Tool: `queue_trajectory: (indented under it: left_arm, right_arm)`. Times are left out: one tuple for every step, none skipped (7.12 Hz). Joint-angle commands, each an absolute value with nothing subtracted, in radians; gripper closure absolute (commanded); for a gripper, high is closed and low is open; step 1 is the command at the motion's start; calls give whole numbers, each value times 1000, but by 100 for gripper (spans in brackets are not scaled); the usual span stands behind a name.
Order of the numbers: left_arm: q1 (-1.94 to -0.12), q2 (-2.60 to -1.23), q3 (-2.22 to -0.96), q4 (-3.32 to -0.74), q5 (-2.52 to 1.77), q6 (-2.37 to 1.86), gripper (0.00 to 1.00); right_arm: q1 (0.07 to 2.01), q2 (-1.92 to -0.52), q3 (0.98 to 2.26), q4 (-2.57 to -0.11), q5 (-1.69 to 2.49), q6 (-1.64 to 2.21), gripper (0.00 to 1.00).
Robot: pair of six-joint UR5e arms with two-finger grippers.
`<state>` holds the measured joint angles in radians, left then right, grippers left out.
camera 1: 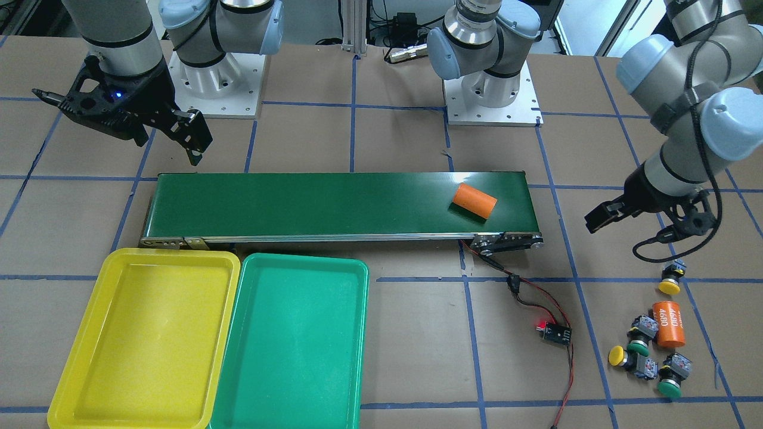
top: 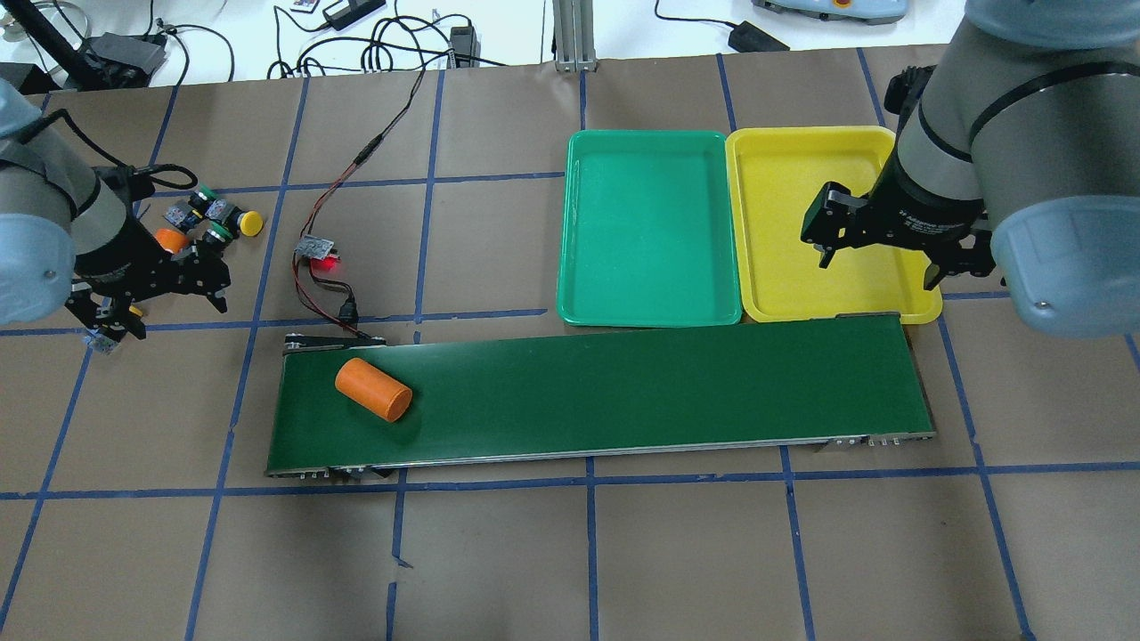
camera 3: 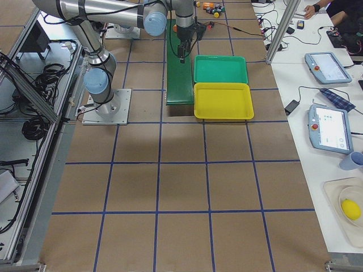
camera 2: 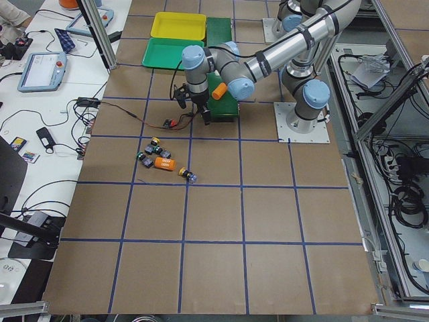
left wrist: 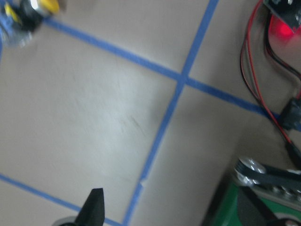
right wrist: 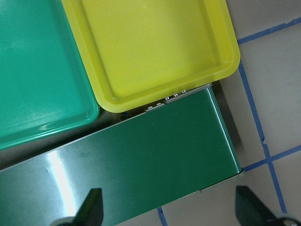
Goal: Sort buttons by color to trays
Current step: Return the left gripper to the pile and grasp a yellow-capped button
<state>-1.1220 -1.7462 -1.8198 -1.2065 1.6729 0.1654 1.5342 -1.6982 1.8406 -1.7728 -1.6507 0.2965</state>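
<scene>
Four buttons lie loose on the table beyond the belt's end: two yellow caps (camera 1: 670, 286) (camera 1: 617, 356) and two green caps (camera 1: 636, 349) (camera 1: 669, 389). The cluster also shows in the overhead view (top: 209, 216). My left gripper (camera 1: 650, 221) (top: 156, 298) is open and empty, hovering between the buttons and the belt end. One yellow button (left wrist: 30, 12) shows at the top left of the left wrist view. The yellow tray (camera 1: 89, 351) and the green tray (camera 1: 351, 333) stand side by side, both empty. My right gripper (top: 877, 267) (camera 1: 116, 125) is open and empty.
A long dark-green conveyor belt (top: 623, 383) carries one orange cylinder (top: 373, 389) near its left-arm end. A second orange cylinder marked 4680 (camera 1: 667, 323) lies among the buttons. A small circuit board with red and black wires (camera 1: 555, 331) lies between belt and buttons.
</scene>
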Motion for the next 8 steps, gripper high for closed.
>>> queue_trajectory:
  left_arm:
    - [-983,-1871,-1752,-1043,1681,520,0]
    - [-944,-1925,-1753,-979,1680,701,0]
    - [-913,-1977,-1726,-967,1680,815,0]
    - [-905,-2024,-1711,-877,1672,851,0]
    - [-905,-2075,-1698,-812,1669,938,0]
    - [-905,-2109,-1701,-804,1669,955,0]
    - [-905,-2117,-1721,-798,1674,963,0]
    - [-905,-2123,-1724,-799,1671,963,0]
  right_arm:
    - [1522,-1698,1838,-1796,-1649,290,0]
    - [1511,-1698,1839,-1798,-1648,287,0]
    - [1511,-1698,1841,-1793,-1646,291,0]
    - [1511,-1700,1841,-1786,-1649,293,0]
    - [1511,-1700,1842,-1775,-1654,293,0]
    - [1511,-1701,1853,-1775,-1652,293,0]
    - [1511,-1712,1873,-1775,-1654,293,0]
    - [1508,-1721,1882,-1792,-1654,291,0]
